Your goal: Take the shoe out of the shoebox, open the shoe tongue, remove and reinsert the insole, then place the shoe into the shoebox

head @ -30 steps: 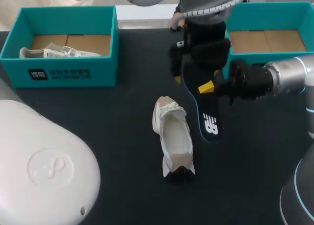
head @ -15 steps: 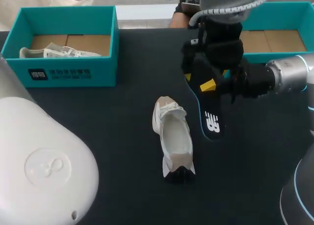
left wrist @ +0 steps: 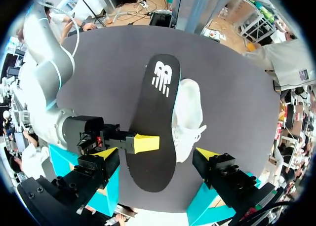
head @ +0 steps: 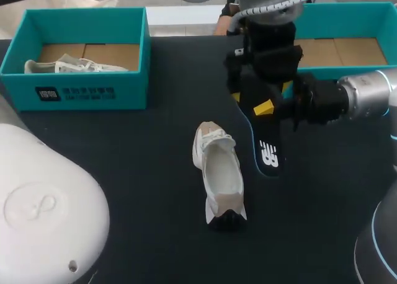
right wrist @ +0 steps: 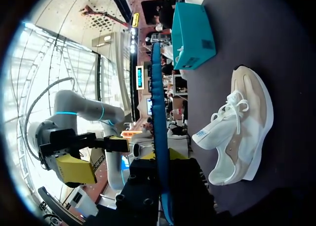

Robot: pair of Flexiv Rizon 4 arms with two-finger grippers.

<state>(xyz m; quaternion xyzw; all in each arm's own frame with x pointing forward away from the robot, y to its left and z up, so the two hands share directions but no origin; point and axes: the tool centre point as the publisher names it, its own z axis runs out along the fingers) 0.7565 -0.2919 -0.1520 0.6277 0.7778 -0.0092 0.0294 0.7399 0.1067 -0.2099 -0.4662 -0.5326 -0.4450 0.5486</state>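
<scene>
Right hand [head: 263,109] is clamped on the insole [head: 265,152], left hand [left wrist: 157,153] spread wide either side of it, so a mistimed handover could drop it beside the shoe [head: 218,172].

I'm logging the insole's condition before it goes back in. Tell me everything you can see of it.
The insole is out of the shoe. It is a long, thin, black piece with a blue edge and a white logo at one end, and it looks flat and unbent. The right gripper clamps it near the other end, beside the white shoe and ahead of the open left gripper. Whether it touches the table is unclear.
</scene>
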